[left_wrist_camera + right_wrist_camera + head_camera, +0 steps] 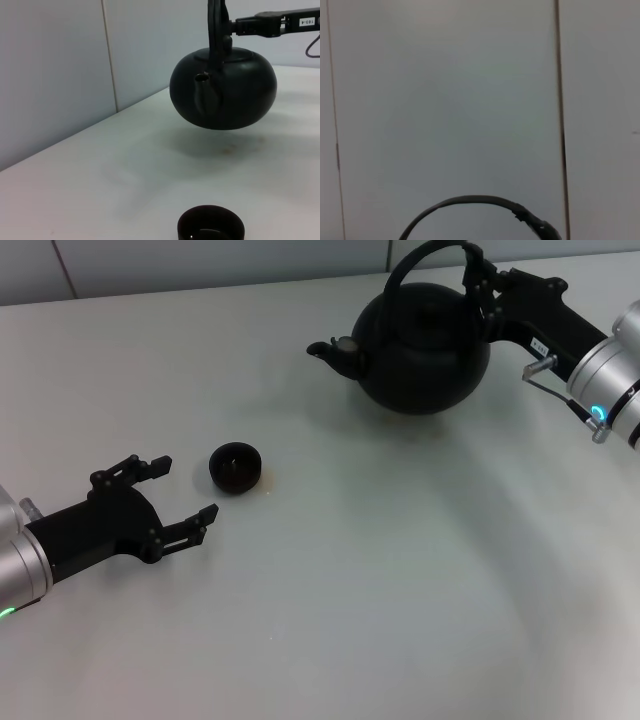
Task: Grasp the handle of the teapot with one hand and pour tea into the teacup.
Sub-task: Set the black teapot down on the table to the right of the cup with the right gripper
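A small white label, apparently "103-4", on the right pincer (270,25).

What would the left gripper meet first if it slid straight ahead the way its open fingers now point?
Probably the teacup. The left gripper lies low over the table, fingers open toward the cup, with bare table between them. The teapot hangs farther off in the right gripper.

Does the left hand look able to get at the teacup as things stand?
Probably yes: the left hand lies open on the table right beside the teacup, nothing between them.
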Motion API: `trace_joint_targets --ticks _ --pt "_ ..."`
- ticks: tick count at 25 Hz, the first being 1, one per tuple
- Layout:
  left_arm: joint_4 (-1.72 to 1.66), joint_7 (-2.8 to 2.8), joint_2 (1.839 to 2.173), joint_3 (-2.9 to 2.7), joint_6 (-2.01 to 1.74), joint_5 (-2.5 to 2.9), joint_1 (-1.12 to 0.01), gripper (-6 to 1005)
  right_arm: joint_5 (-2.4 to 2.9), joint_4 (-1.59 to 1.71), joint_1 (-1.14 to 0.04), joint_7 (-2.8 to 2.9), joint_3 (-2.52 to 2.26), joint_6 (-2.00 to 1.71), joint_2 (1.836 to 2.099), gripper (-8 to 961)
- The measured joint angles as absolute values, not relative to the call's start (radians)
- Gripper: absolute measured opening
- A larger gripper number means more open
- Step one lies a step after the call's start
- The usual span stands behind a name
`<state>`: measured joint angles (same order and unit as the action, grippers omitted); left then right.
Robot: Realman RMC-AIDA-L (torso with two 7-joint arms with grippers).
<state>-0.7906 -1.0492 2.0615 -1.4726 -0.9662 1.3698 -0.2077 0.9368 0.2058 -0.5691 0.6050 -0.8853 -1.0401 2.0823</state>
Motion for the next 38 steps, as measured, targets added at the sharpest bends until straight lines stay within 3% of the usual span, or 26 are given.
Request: trace_joint_targets --ticks 33,38 --pt "-0.791 -1.049 2.063 -1.477 -0.969 1.370 -0.216 847 0.938 0.151 -0.542 0.529 -0.896 -1.016 2.089 82" --pt "-0.791 -1.049 2.063 -1.478 -0.971 1.370 -0.216 847 0.938 0.151 -0.515 0.527 -0.890 -1.082 2.089 310"
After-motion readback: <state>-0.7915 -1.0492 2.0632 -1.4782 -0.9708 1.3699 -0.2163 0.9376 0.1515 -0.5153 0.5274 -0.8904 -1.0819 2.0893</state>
